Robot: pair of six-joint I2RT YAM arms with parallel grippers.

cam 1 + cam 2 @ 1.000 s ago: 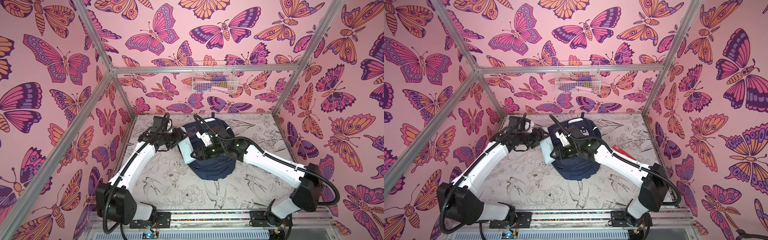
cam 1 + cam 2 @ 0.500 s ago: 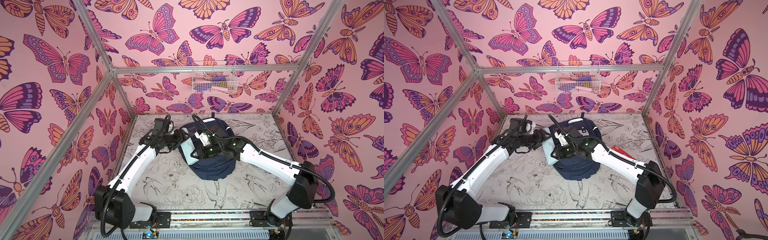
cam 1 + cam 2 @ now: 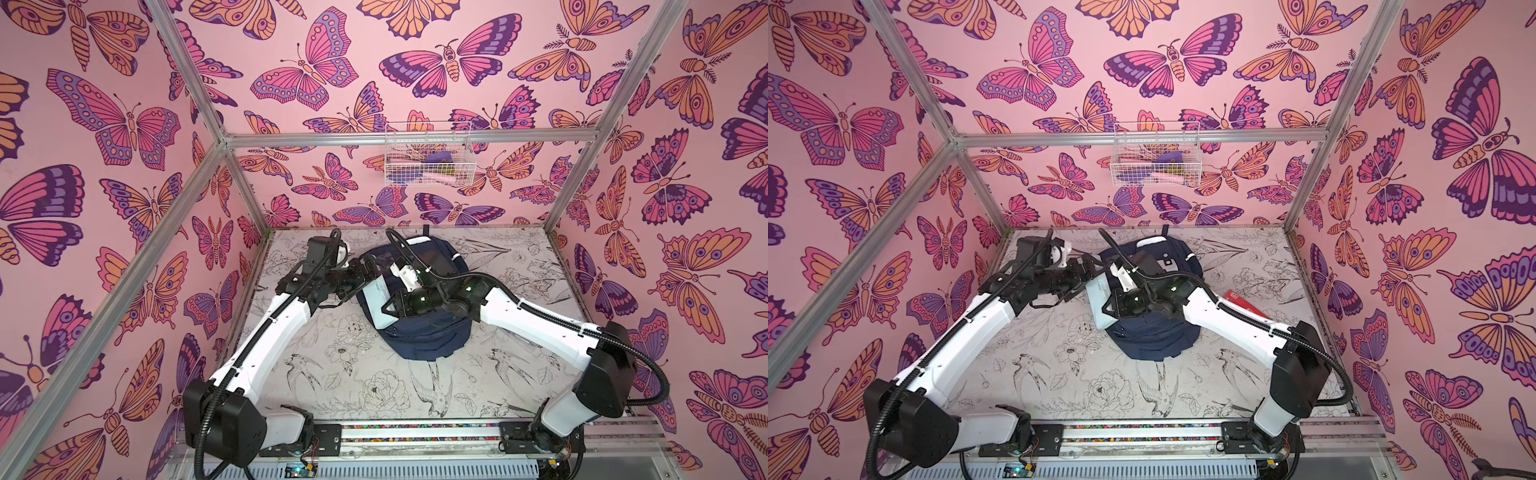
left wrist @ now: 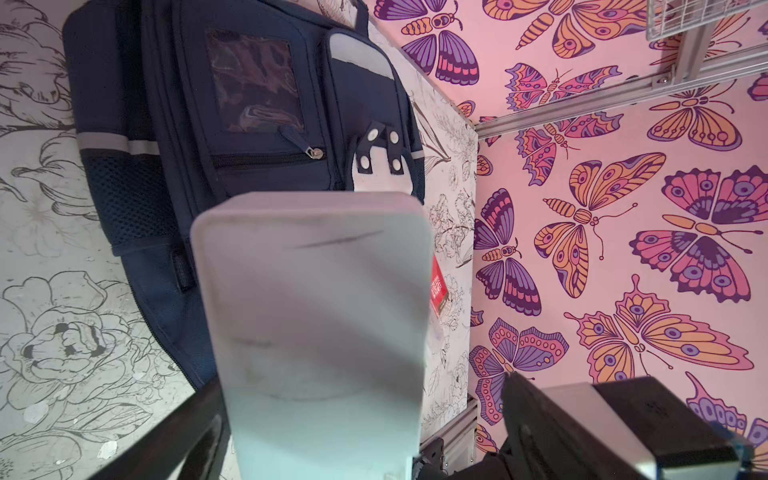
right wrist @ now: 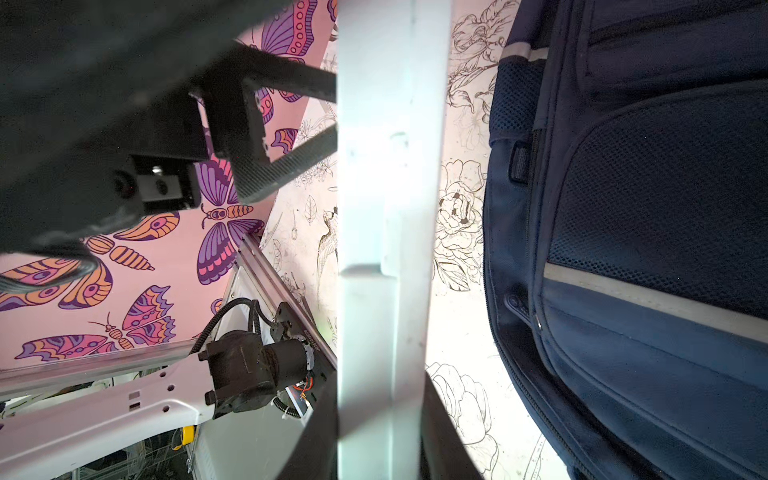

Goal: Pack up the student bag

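Observation:
The student bag [image 3: 424, 336] [image 3: 1150, 340], navy blue with white stripes, lies flat in the middle of the table. A pale, flat white box [image 3: 376, 303] [image 3: 1100, 303] hangs over the bag's left edge. My right gripper [image 3: 388, 305] [image 5: 380, 415] is shut on one end of the box [image 5: 382, 208], one finger on each broad face. At the other end my left gripper [image 3: 365, 270] [image 4: 363, 380] is open. Its jaws straddle the box [image 4: 316, 311], with a clear gap on one side. In the left wrist view the bag [image 4: 249, 124] lies beyond the box.
A white wire basket [image 3: 428, 153] with small items hangs on the back wall. A red booklet [image 3: 1239, 301] [image 4: 438, 286] lies on the table right of the bag, partly under my right arm. Butterfly-patterned walls close in three sides.
My right gripper has closed on the white box. My left gripper, which held it, has spread its jaws and let go. The box has stayed over the bag's left edge.

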